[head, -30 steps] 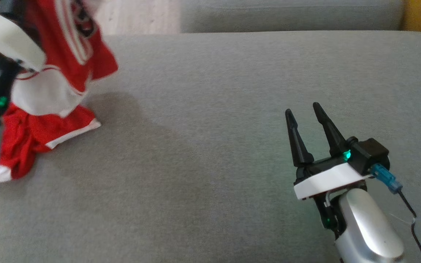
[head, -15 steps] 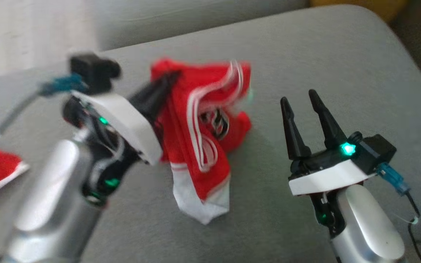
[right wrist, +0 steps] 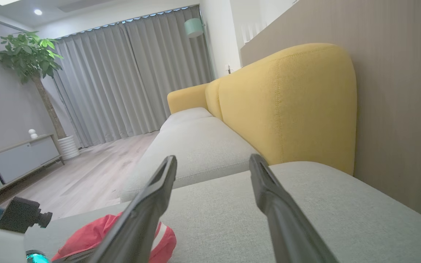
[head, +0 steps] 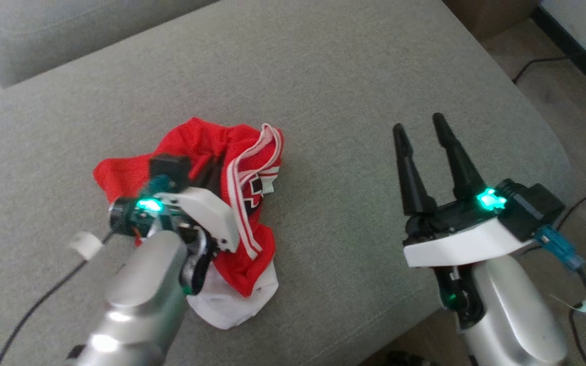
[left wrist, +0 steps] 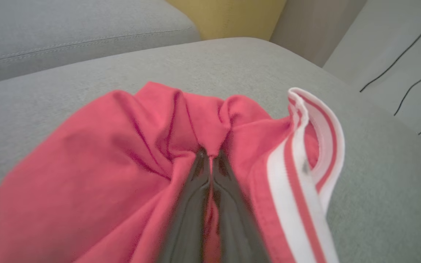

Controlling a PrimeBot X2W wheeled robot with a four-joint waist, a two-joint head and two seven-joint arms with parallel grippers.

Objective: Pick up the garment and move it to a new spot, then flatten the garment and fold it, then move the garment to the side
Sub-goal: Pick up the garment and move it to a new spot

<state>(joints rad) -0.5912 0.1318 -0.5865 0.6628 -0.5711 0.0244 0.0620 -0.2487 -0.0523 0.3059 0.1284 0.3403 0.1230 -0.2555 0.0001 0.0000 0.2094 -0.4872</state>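
Currently the garment (head: 191, 140) lies as a crumpled heap on the grey sofa seat (head: 349, 76), left of centre in the head view, and it touches the cushion all round its lower edge. Note the left tool (left wrist: 208, 155): in the left wrist view its two dark fingers are pressed together, with a pinch of red cloth gathered at the tips, so you have hold of a fold in the middle of the heap and not an edge. The right tool (head: 417, 122) stands at the right of the head view with its fingers spread wide and nothing between them, well apart from the cloth. Handling, as a judgement: thin, light knit, fully limp, probably a little slick. It will hang and swing from any single pinch and will not keep a shape, so a mid-panel grip only drags a bunch. For flattening, you would do better to take hold at firm edges: the white-and-red striped band (head: 267, 147) standing up at the heap's upper right, or the white hem (head: 232, 310) at its lower end, one tool at each. Orientation: no clean long axis at present. Loosely, the heap runs from the red bunch above to the white hem at the bottom of the frame, and the striped band follows that line down its right side. Whether that band is collar or cuff, you cannot tell.
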